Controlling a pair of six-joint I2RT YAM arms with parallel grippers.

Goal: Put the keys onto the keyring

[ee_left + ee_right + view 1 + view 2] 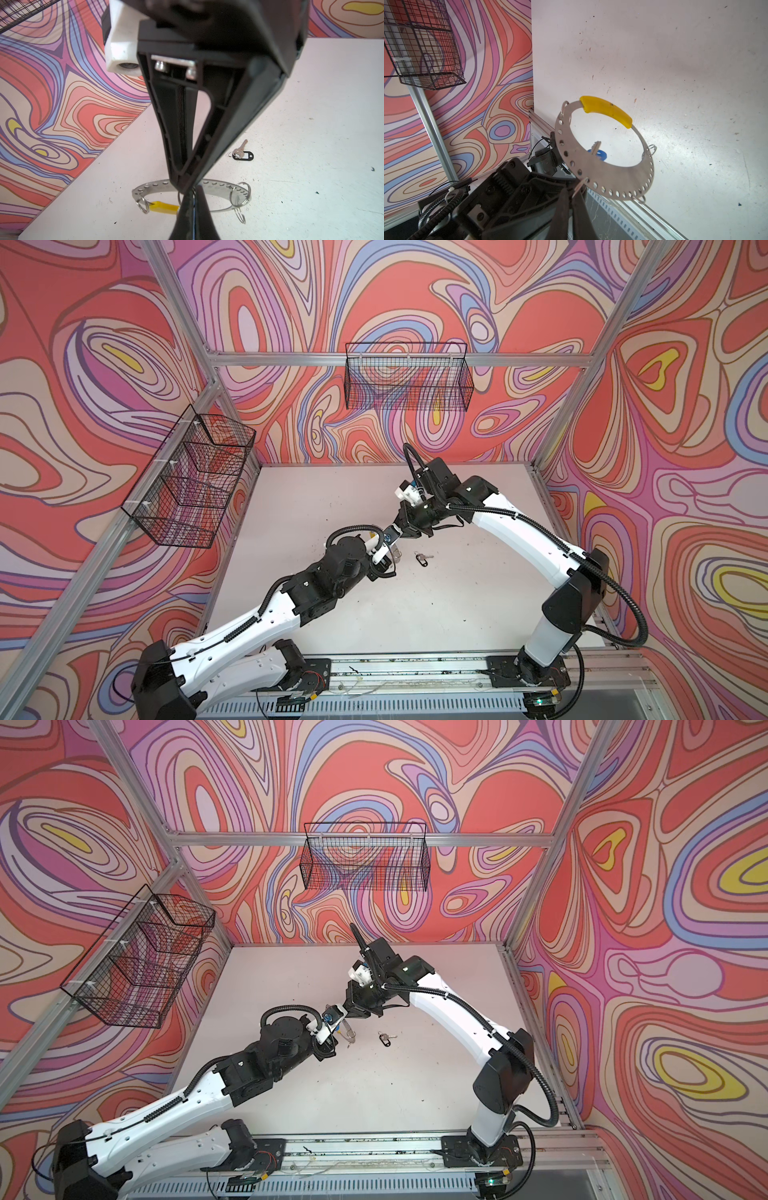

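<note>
Nearest lens: right gripper (574,194) clamped shut on small wire loop (580,184) at rim of large flat grey perforated metal keyring (608,179), held clear of white table (675,62). Opposite, left gripper (193,196) pinched closed, apparently on small silver key with oval blue plastic tag (600,154), behind ring. Loose on table nearby: small silver key with oval black plastic tag (242,155). Judged light, rigid, slick; steadier taken by yellow sleeve (606,109).

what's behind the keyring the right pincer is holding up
Through the opening of the keyring, the right wrist view shows the blue-tagged key and the white table beyond. The ring's flat band covers the rest of the tag, so what grips it cannot be seen there.
</note>
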